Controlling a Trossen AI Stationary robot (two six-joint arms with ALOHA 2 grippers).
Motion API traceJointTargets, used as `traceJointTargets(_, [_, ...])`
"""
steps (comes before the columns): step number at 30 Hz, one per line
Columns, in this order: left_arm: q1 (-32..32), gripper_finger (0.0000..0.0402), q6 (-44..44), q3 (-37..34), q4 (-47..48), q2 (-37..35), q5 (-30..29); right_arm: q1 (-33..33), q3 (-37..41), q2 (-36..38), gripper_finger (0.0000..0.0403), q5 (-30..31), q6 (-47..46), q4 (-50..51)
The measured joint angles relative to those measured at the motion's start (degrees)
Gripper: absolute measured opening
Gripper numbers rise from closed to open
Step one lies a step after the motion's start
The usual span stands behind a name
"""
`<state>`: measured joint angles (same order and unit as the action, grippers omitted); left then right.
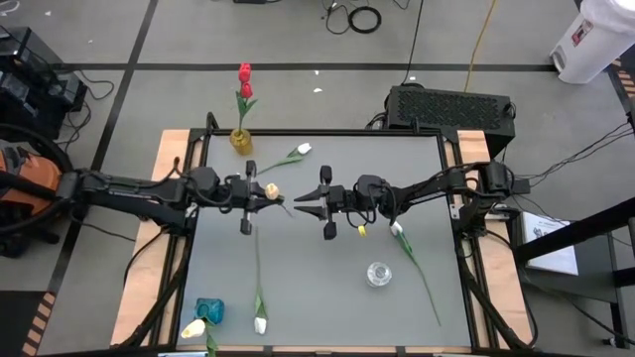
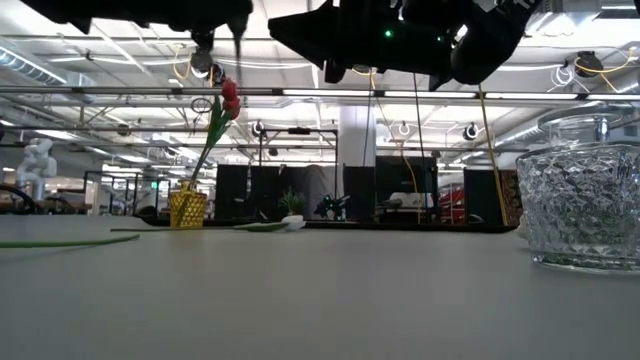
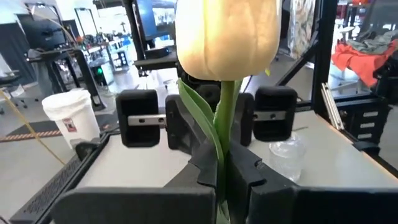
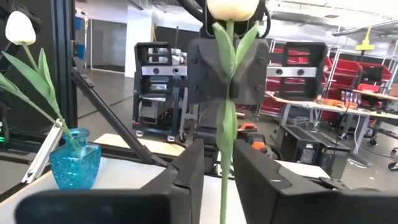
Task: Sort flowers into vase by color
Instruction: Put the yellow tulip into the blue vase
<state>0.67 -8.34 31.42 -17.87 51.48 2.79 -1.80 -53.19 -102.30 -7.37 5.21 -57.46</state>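
My left gripper (image 1: 264, 193) is above the middle of the table, shut on a cream tulip (image 1: 272, 190) whose head (image 3: 227, 34) stands above the fingers. My right gripper (image 1: 300, 204) faces it from the right and is open. Its fingers stand on either side of the hanging stem (image 4: 224, 168). A yellow vase (image 1: 240, 140) at the far edge holds red tulips (image 1: 244, 75). A blue vase (image 1: 208, 310) near the front left holds a cream tulip (image 1: 193, 329). A clear glass vase (image 1: 378, 273) stands right of centre. Loose tulips lie flat on the table (image 1: 298, 151), (image 1: 260, 323), (image 1: 399, 232). My left gripper pinches the cream tulip's stem just below the head (image 3: 222, 158) between its two fingers, together with a leaf. The fingers come level from the table's left and lie across the stem. The flower is lifted clear and upright, head up, with the stem hanging below (image 4: 225, 124).
A black box (image 1: 451, 104) sits beyond the far right corner of the table. The grey tabletop (image 1: 327, 297) is framed by black rails and wooden side boards (image 1: 164, 198). The glass vase (image 2: 585, 190) looms close in the low view.
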Motion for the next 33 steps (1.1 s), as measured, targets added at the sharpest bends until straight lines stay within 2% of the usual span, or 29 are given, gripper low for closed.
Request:
traceJointTargets(13, [0.0,0.0009,0.0,0.0,17.5,-13.3,0.7,1.2,0.0,0.0,0.0084,0.2,-0.8,2.5])
traceJointTargets(18, [0.0,0.0009,0.0,0.0,21.9,-21.2,0.9,1.3,0.0,0.0,0.0084,0.1,-3.7,9.9])
traceJointTargets(22, [0.0,0.0009,0.5,1.1,29.5,-26.8,1.0,1.3,0.0,1.2,0.0084,0.1,-5.3,17.7])
traceJointTargets(27, [0.0,0.0009,1.7,3.6,37.2,-30.6,1.2,1.1,0.0,8.3,0.0084,0.2,-3.1,30.4])
traceJointTargets(33, [0.0,0.0009,2.0,5.8,42.9,-32.5,3.6,1.1,0.0,22.2,0.0084,1.1,0.2,48.2])
